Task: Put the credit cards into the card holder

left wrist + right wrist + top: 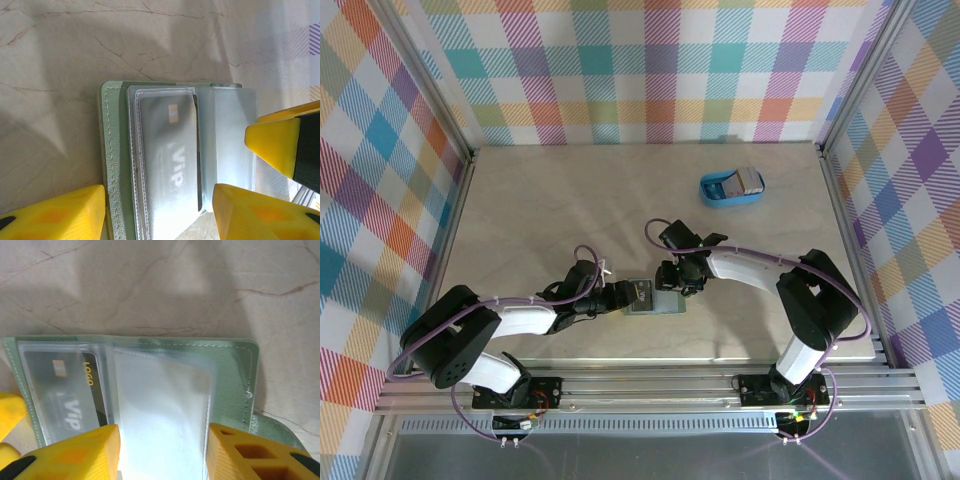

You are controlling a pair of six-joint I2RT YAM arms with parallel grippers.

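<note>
On the tabletop [570, 200], close before your arms' bases, the card holder [655, 298] lies spread open, long axis left to right. Its clear pocket holds a grey card [170, 145], turned crosswise. Your left jaws and right jaws stand parted over it, clamping nothing.

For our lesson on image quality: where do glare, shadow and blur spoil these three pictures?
Left wrist: glare washes out the lettering on the grey card, leaving it soft; right wrist: the clear sleeve is blown white, with a broad shadow on the table behind it; top external: evenly lit, but the card holder is small.
</note>
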